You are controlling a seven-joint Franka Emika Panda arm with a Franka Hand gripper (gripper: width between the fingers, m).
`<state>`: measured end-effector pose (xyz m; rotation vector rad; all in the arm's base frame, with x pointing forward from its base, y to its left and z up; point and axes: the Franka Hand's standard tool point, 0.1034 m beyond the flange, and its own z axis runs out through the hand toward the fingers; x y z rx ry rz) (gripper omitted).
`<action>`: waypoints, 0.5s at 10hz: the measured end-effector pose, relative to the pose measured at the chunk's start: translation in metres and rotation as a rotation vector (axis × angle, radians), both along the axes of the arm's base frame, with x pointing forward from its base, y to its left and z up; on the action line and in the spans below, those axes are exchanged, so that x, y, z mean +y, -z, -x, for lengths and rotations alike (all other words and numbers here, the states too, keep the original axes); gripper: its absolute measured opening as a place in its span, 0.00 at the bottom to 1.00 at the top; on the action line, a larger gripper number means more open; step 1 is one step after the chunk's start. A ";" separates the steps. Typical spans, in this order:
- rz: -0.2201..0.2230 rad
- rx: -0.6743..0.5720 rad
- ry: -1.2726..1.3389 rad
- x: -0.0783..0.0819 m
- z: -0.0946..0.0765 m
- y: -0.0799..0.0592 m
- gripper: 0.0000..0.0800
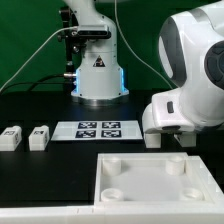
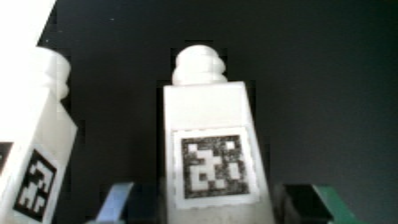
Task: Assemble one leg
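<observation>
In the wrist view a white leg (image 2: 210,140) with a black-and-white tag and a rounded peg end lies between my two fingertips (image 2: 121,202). A gap shows on each side of it, but my gripper (image 2: 214,208) is closed on it. A second leg (image 2: 36,150) lies just beside it. In the exterior view my gripper (image 1: 168,138) is low over the black table at the exterior view's right, and the arm's body mostly hides the legs there. Two more legs (image 1: 12,138) (image 1: 38,137) lie at the exterior view's left.
The marker board (image 1: 97,129) lies flat in the middle of the table. The large white square piece with round corner sockets (image 1: 150,180) lies at the front. The robot base (image 1: 98,80) stands at the back with cables.
</observation>
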<state>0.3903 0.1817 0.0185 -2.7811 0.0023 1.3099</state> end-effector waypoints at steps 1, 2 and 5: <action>0.000 0.000 0.000 0.000 0.000 0.000 0.36; 0.000 0.000 0.000 0.000 0.000 0.000 0.36; 0.000 0.000 0.000 0.000 0.000 0.000 0.36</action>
